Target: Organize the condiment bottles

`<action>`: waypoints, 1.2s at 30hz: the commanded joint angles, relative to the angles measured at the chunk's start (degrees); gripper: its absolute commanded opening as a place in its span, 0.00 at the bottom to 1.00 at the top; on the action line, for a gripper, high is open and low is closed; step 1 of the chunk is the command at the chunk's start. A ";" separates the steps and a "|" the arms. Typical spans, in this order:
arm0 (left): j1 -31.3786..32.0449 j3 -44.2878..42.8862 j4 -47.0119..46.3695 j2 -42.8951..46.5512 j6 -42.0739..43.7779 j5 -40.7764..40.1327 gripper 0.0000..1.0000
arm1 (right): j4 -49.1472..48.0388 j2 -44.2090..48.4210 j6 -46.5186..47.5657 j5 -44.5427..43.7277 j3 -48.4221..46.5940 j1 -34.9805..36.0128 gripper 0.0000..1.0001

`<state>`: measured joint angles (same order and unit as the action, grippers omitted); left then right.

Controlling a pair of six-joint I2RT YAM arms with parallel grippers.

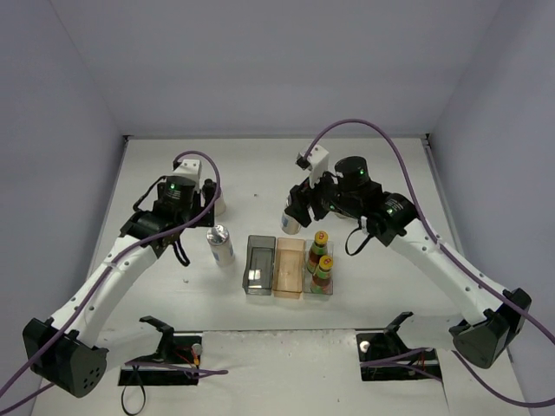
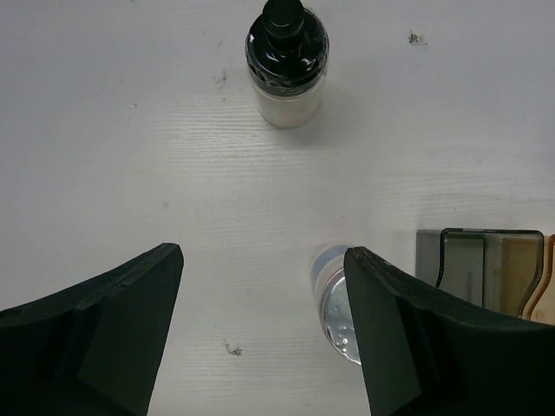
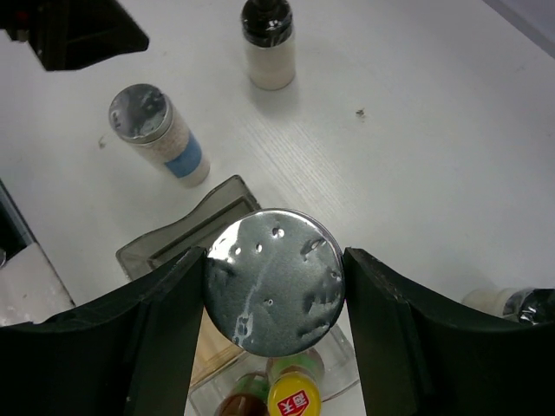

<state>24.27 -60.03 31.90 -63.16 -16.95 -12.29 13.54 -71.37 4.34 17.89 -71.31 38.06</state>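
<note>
Silver-capped bottle (image 3: 273, 282) at placing step, pinched in right gripper (image 3: 273, 253) by bins (image 3: 156, 247) at lower centre; calls for lowering into one; left gripper (image 2: 262, 251) spread.

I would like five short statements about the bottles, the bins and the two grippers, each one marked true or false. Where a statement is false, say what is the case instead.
1. The right gripper grips a silver-capped bottle. True.
2. The left gripper is shut on a black-capped bottle. False: it is open and holds nothing; that bottle stands apart, ahead of it.
3. Two dark bottles with yellow-red caps stand in the clear bin. True.
4. A bottle stands in the grey bin. False: no bottle is in it.
5. The amber bin sits between the grey bin and the clear bin. True.
</note>
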 commanded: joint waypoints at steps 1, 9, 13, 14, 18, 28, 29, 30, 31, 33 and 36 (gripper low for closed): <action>-1.15 -0.88 -5.09 2.24 0.16 0.17 0.75 | -1.68 3.43 3.13 4.87 -2.00 1.66 0.00; -2.12 -0.09 -5.45 2.60 0.60 -0.10 0.75 | -1.15 4.58 3.57 7.77 3.54 6.13 0.00; -2.65 -0.09 -5.45 2.42 0.60 0.43 0.75 | -1.24 4.84 3.83 6.90 5.30 9.04 0.00; -2.65 -0.09 -5.45 2.42 0.52 0.43 0.75 | -1.15 4.75 3.92 6.81 6.00 9.57 0.00; -2.83 0.18 -5.62 2.77 0.60 0.52 0.75 | -1.67 4.40 3.66 6.28 8.02 11.15 0.00; -3.09 0.62 -5.80 2.77 0.60 1.13 0.75 | -5.10 4.05 2.78 5.93 13.74 12.30 0.00; -3.09 0.70 -5.80 2.77 0.60 1.22 0.75 | -5.28 3.88 2.61 6.54 14.00 12.21 0.00; -3.09 0.70 -5.80 2.77 0.60 1.39 0.75 | -5.37 3.44 2.52 6.89 14.44 12.30 0.00; -3.09 0.70 -5.71 2.77 0.60 1.40 0.75 | -5.54 3.35 2.43 7.24 14.62 12.30 0.00; -3.18 0.70 -5.80 2.77 0.60 1.48 0.75 | -5.98 3.00 2.17 8.12 15.40 12.21 0.01; -3.18 0.79 -5.88 2.77 0.60 1.83 0.75 | -6.24 2.56 1.90 8.91 16.02 12.30 0.05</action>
<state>21.58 -58.15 29.26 -61.49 -16.73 -11.03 13.19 -68.93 7.11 24.12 -54.96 49.98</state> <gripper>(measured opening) 0.753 0.606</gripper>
